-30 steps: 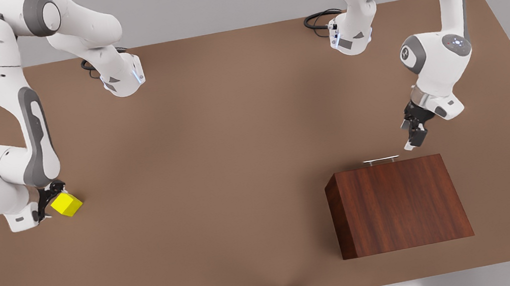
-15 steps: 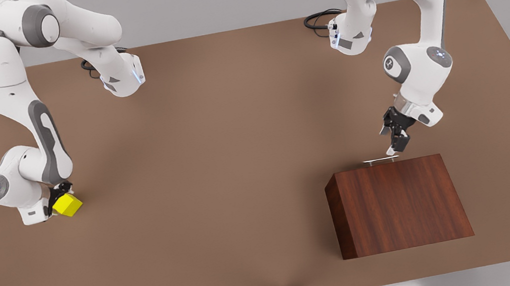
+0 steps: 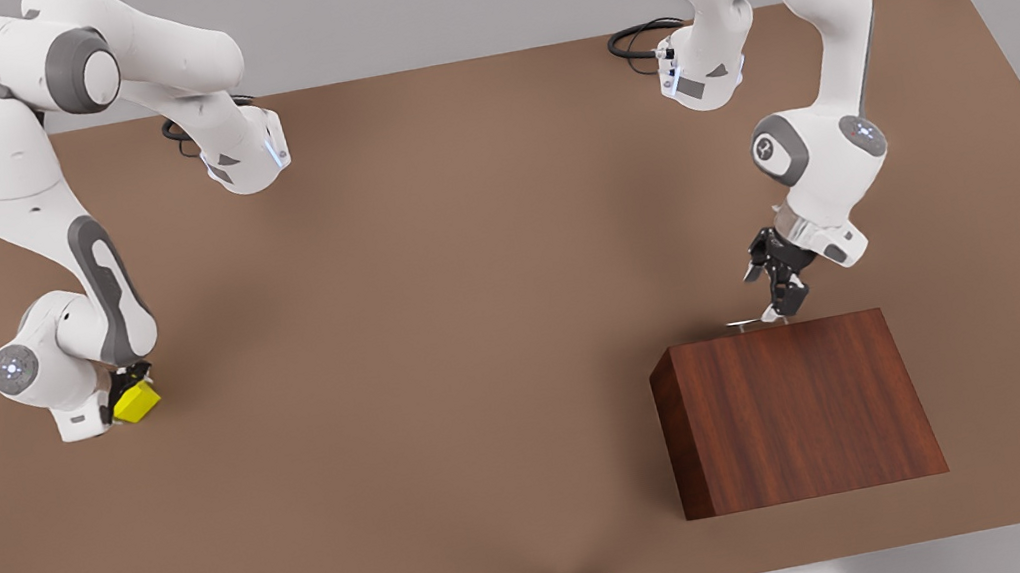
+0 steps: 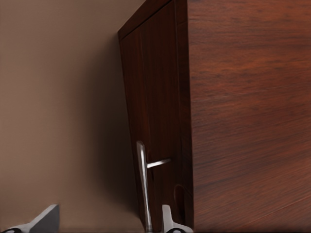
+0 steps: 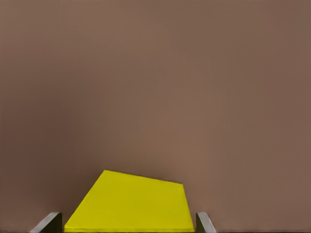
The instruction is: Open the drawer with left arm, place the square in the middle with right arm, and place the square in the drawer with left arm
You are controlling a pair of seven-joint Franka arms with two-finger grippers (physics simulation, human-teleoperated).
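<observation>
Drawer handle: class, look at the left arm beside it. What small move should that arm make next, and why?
Probably ease the left tool slightly further in and close on the drawer handle. Its fingers are open with the silver bar between them, and the drawer sits flush, unopened. Meanwhile the right tool straddles the square at the front view's left.

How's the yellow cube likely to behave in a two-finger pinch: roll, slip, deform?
The square is flat-faced and sharp-edged, so it should sit still rather than roll. It is gripped between the right gripper's fingers, whose flat pads suit parallel faces. It looks rigid and plain, perhaps smooth; an off-centre pinch might twist it.
</observation>
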